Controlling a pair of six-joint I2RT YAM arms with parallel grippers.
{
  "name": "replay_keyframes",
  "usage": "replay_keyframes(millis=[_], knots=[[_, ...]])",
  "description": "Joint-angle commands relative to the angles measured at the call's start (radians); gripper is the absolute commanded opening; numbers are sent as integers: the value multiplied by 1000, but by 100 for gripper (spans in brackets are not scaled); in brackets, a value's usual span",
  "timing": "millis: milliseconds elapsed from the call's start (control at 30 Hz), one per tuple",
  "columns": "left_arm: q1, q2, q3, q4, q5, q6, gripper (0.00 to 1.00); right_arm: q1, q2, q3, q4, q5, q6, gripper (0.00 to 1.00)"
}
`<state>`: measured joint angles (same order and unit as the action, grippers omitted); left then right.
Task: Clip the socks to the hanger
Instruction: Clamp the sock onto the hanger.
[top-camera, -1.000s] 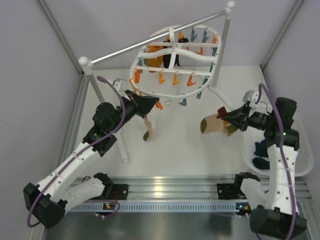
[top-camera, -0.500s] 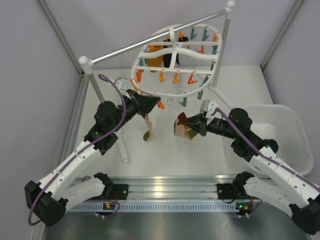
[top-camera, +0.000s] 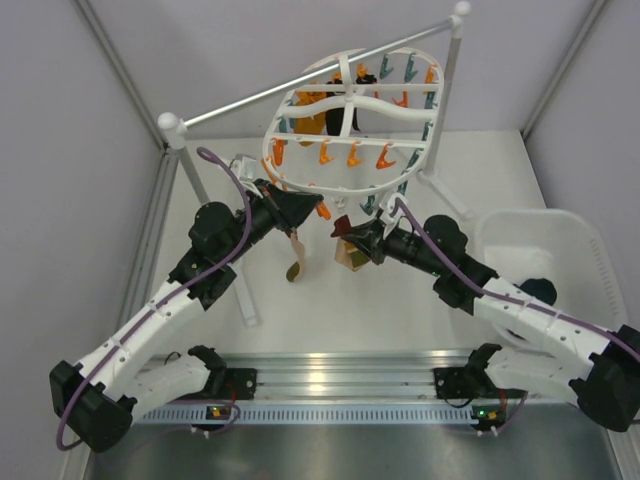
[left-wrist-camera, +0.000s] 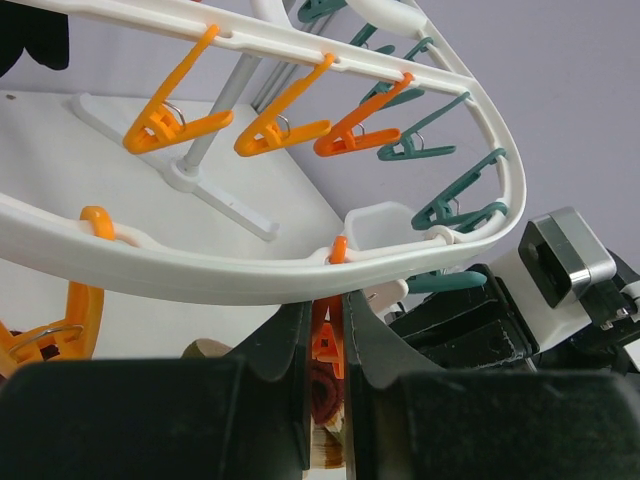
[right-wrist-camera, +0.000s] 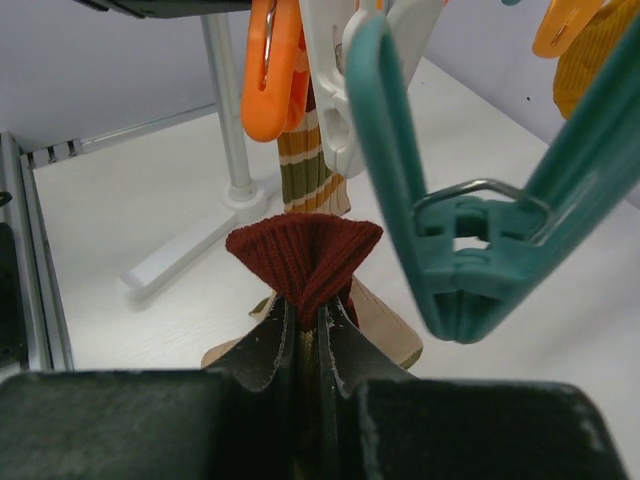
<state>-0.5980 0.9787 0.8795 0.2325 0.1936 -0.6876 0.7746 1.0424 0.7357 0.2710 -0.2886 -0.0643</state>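
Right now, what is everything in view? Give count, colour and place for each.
table: one, white, underneath everything.
rail: one, grey with white posts, at the back.
hanger: one, white oval frame, under the rail.
pegs: many, orange and teal, along the hanger.
basket: one, white, on the table's right.
striped sock: one, brown-cream-mustard, hanging below the hanger's near rim.
red-cuffed sock: one, dark red cuff, tan body, beside the striped sock.
hung socks: two, mustard and dark, hanger's far side.
dark sock: one visible, in the basket.
left gripper: black, shut on an orange peg at the near rim.
right gripper: black, shut on the red-cuffed sock.
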Motion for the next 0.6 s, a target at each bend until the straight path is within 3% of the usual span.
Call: replay_keyframes(millis=[0, 567], knots=[[4, -3, 6, 39, 9, -23, 0, 26, 7, 74, 114, 43, 57, 0], [4, 11, 9, 50, 32, -39, 0, 46, 61, 99, 152, 69, 96, 0]])
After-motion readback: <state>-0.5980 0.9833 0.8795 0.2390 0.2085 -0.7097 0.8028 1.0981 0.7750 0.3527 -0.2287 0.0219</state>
